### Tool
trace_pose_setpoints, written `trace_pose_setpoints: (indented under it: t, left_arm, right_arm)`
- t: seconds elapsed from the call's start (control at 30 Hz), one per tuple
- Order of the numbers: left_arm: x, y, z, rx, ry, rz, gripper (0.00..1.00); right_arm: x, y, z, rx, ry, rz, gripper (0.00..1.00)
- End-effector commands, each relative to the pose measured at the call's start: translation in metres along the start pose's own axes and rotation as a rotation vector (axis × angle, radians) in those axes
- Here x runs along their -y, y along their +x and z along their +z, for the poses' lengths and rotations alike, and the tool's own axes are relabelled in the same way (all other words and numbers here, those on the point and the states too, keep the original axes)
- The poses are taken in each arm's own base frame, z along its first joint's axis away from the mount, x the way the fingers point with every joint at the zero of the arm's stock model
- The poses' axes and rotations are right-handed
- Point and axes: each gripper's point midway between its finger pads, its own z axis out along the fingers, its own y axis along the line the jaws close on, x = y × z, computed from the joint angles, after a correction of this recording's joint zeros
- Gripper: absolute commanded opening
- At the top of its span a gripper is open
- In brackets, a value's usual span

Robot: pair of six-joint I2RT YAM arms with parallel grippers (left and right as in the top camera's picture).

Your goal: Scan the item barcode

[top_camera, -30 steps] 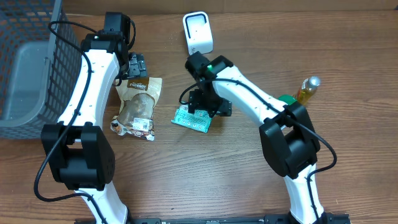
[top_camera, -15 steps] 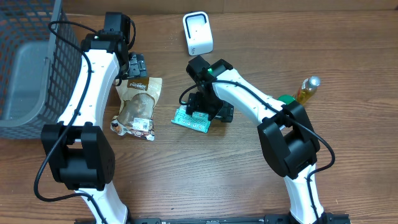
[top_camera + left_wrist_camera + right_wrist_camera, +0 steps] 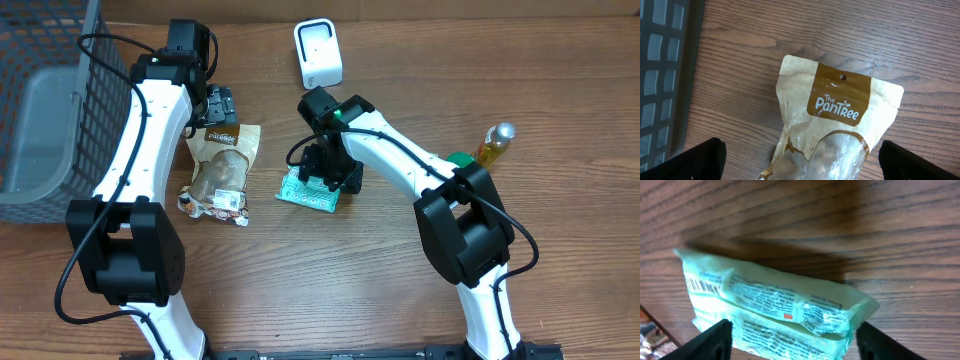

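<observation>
This is a robotics test bench dressed as a shop checkout. On a wood-grain table, a white barcode scanner stands at twelve o'clock and a grey plastic shopping basket sits at ten o'clock. Retail goods lie about:
- a brown snack pouch printed "The PanTree", left of centre towards nine o'clock
- a green packet at centre, bearing a printed barcode
- a bottle of yellow liquid at three o'clock

A white-and-black left arm and right arm, with loose black cables, reach in from six o'clock.
</observation>
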Motion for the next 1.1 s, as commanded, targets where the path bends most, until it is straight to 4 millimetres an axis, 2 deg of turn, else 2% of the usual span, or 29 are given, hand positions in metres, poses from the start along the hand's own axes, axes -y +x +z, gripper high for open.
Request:
trace_pose_setpoints:
  t: [0.0,0.37,0.47,0.63,0.73,0.83,1.07]
  left_arm:
    - [0.001,-0.005,-0.005,0.022,-0.005,0.002,1.00]
    - [0.001,-0.005,-0.005,0.022,-0.005,0.002,0.99]
    - [0.001,-0.005,-0.005,0.022,-0.005,0.002,1.00]
    - [0.001,-0.005,-0.005,0.022,-0.005,0.002,1.00]
    - [0.001,-0.005,-0.005,0.022,-0.005,0.002,1.00]
    - [0.001,-0.005,-0.005,0.022,-0.005,0.002,0.99]
    - [0.001,-0.005,-0.005,0.022,-0.005,0.002,1.00]
  right_arm:
    - [-0.009,0.002,-0.014,0.023,-0.037,-0.014,0.66]
    - [-0.016,0.006,-0.014,0.001,-0.074,-0.019,0.66]
    - [-0.010,0.010,-0.013,-0.013,-0.048,-0.014,0.67]
    - [0.009,0.005,-0.013,0.006,0.027,-0.013,0.76]
    - [0.015,0.003,-0.022,-0.043,-0.022,-0.050,0.78]
    - [0.010,0.000,-0.047,-0.074,-0.144,-0.074,0.82]
    - [0.037,0.003,-0.071,-0.054,-0.070,-0.043,0.85]
